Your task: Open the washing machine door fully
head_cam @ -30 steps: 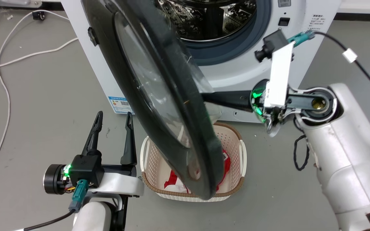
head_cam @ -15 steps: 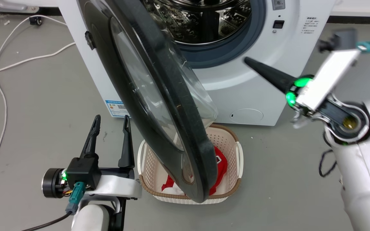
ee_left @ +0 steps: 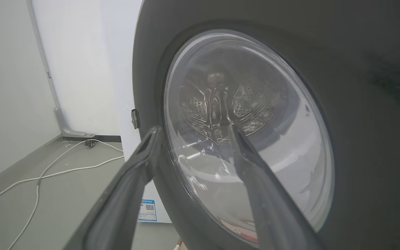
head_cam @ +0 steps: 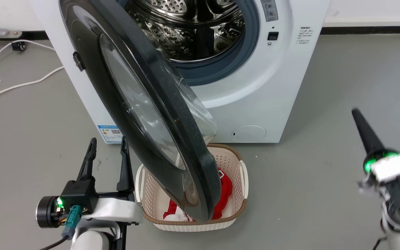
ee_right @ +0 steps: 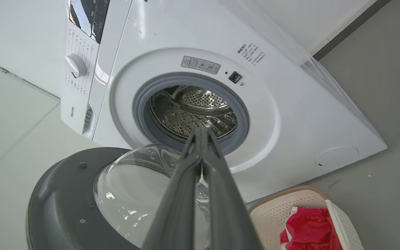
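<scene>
Black, long-fingered left claw (head_cam: 108,140) in the near foreground, its fingers spread wide and holding nothing. It points up the head view at the outer face of the washing machine door (head_cam: 141,111). In the left wrist view the left claw (ee_left: 193,129) frames the door (ee_left: 273,139), whose glass lies just beyond the fingertips; whether they touch it cannot be told.

At the near right, the right claw (head_cam: 356,114) has its fingers pressed together, empty. It stands well apart from the door, over bare grey floor (head_cam: 325,173). The right wrist view, looking past the right claw (ee_right: 201,130), shows the inner side of the door (ee_right: 64,194), with the clear bowl bulging from it.

Between the arms sits a pale perforated basket (head_cam: 236,156) with a red cloth (head_cam: 226,187) in it. The free edge of the door hangs above it.

The door is attached at the left side of the washing machine (head_cam: 273,86). It stands swung out toward the robot, nearly edge-on to the head camera, leaving the steel drum (head_cam: 193,34) exposed. Its remaining travel is judged to run leftward, toward the left claw. That claw is the nearer one but lies on the side the door must sweep into. The right claw faces the side from which a push would widen the opening.

A white cable (head_cam: 19,85) trails across the floor at far left.
</scene>
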Available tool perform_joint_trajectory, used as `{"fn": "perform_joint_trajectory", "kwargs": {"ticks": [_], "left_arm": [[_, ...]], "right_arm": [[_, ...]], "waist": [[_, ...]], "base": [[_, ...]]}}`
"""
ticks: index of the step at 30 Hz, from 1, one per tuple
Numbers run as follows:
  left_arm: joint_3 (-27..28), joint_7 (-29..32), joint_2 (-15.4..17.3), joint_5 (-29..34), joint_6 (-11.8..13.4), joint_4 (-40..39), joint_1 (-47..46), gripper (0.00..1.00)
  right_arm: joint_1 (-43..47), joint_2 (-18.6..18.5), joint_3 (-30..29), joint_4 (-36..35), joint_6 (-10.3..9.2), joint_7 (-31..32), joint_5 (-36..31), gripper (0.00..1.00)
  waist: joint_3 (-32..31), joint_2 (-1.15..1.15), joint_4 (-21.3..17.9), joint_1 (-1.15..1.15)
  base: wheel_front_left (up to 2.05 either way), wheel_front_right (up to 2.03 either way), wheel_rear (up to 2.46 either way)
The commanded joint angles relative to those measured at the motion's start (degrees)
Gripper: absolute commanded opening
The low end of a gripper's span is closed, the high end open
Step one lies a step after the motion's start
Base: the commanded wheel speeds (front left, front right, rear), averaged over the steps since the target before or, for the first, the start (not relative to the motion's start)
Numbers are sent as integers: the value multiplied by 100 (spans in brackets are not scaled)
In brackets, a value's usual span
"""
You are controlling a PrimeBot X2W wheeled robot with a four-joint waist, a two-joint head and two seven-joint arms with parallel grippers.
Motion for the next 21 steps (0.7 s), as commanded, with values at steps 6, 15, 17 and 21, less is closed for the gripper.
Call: {"fn": "perform_joint_trajectory", "kwargs": {"ticks": [6, 15, 17, 21], "left_arm": [[83, -15, -2, 29, -56, 53, 102, 100], [87, -15, -4, 24, -93, 119, 141, 100], [85, -15, -4, 34, -103, 129, 154, 100], [87, -15, -5, 69, -103, 137, 155, 100]], "right_arm": [[896, 351, -154, -354, 0, -739, -628, 100], [1328, 556, -125, -639, -1, -1786, -2004, 100], [1352, 516, -92, -742, 0, -2005, -2656, 100], [1408, 411, -17, -962, 0, -2283, -4184, 100]], "waist": [[-104, 0, -64, 0], [-210, 0, -36, 0], [-221, 0, -27, 0], [-215, 0, -18, 0]], "base": [[0, 0, 0], [0, 0, 0], [0, 0, 0], [0, 0, 0]]}}
